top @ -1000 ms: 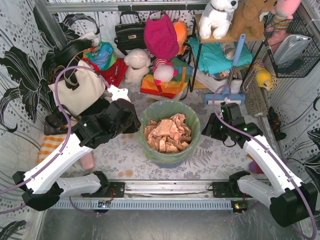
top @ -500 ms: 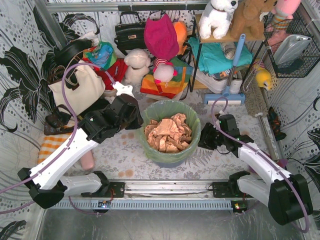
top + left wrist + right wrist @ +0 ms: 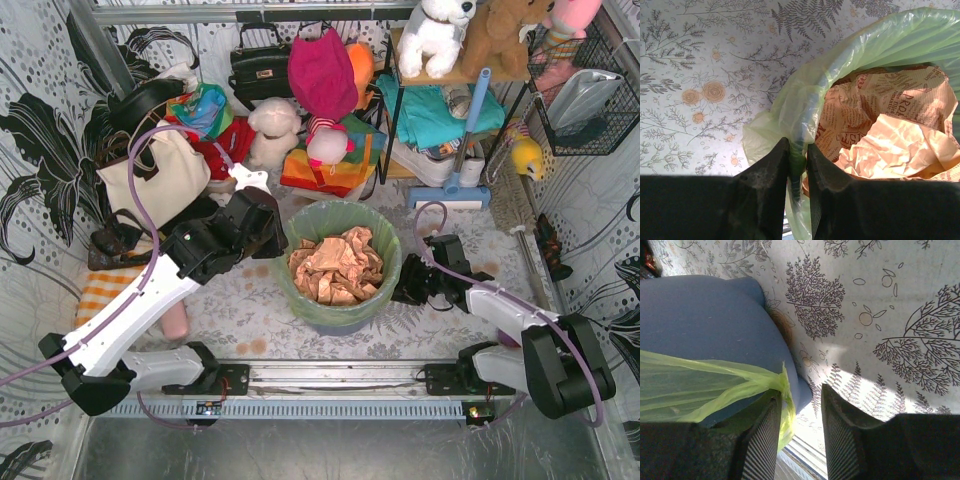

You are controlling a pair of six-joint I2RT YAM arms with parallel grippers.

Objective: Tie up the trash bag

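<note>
The light-green trash bag [image 3: 338, 222] lines the blue-grey bin [image 3: 345, 322], with crumpled brown paper [image 3: 335, 267] inside. My left gripper [image 3: 272, 236] is at the bag's left rim. In the left wrist view it [image 3: 797, 155] is shut on a bunched fold of the bag [image 3: 805, 95]. My right gripper [image 3: 400, 290] is low beside the bin's right wall. In the right wrist view it [image 3: 799, 405] is open, with a stretched green flap of the bag [image 3: 715, 385] ending at its left finger [image 3: 765, 435], against the blue bin [image 3: 700, 315].
A cream tote bag [image 3: 160, 180] stands at back left. Stuffed toys [image 3: 275, 130], a black handbag [image 3: 258, 65] and a shelf with cloths [image 3: 440, 110] fill the back. A wire basket [image 3: 585, 90] hangs at right. A striped cloth [image 3: 100, 290] lies at left.
My right gripper has come down and leftward to the bin's right wall. My left gripper has shifted slightly right and back at the bag's left rim.
</note>
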